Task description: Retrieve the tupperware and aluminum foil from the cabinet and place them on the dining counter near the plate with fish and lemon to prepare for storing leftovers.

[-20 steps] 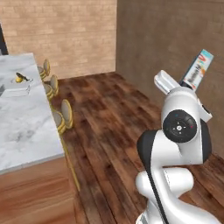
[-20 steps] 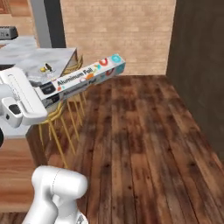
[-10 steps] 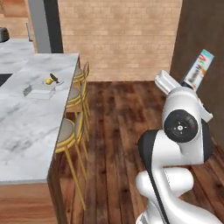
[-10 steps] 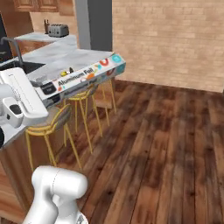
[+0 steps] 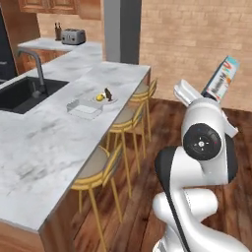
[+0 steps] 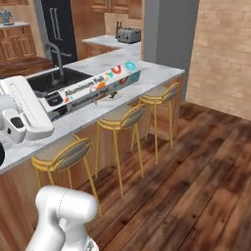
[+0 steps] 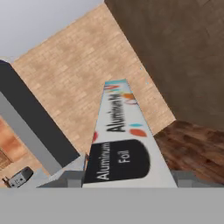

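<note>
- Judged from how things lie, the task is past its midpoint: the tupperware (image 5: 84,109) already sits on the dining counter (image 5: 44,142), just beside the plate with fish and lemon (image 5: 104,97), toward the stool-side edge; that half looks done
- The aluminum foil (image 6: 93,89) is the half left; it is off the counter, carried in the air by the gripper (image 6: 49,104), its teal end pointing away from the hand; in the left base view the box (image 5: 222,78) sticks up behind the arm, above the wooden floor
- The pincer is pinching the foil box at its near end, jaws set on either side of it; the hand view looks straight along the printed label (image 7: 119,144)
- What remains, by my reading: bring the box over the counter and set it down near the plate, then let go
- Count: one tupperware; one foil box; one plate, bearing one fish and one lemon piece; three yellow stools (image 6: 122,117) along the counter's edge in the right base view; one sink (image 5: 22,93) with one faucet (image 5: 33,66); one toaster (image 5: 72,36) on the far worktop
</note>
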You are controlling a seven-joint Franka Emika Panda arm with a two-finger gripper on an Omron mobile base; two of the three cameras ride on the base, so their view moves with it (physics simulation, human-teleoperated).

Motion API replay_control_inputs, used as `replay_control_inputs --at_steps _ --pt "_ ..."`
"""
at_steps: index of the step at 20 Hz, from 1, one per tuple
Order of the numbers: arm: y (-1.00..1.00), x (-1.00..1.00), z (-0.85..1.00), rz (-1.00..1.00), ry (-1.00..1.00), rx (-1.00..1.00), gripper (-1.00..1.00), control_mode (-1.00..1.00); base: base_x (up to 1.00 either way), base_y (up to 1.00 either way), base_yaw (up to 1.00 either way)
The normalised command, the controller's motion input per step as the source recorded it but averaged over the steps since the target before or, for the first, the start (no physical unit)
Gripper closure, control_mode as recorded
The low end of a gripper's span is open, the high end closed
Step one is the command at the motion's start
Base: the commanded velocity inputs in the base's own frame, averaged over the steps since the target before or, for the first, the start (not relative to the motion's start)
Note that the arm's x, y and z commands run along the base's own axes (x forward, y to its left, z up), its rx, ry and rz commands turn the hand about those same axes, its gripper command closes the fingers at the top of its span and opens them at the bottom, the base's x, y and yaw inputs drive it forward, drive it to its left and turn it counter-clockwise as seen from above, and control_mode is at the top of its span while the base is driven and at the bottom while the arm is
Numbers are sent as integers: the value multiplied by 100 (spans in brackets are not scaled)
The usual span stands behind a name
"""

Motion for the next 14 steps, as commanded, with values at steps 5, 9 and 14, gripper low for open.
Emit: replay_control_inputs --at_steps 5,9,14 --pt "0 0 0 0 0 0 100 100 89 -84 56" --pt "0 0 0 0 0 0 100 100 83 -91 54" --pt "0 0 0 0 0 0 100 100 59 -99 47"
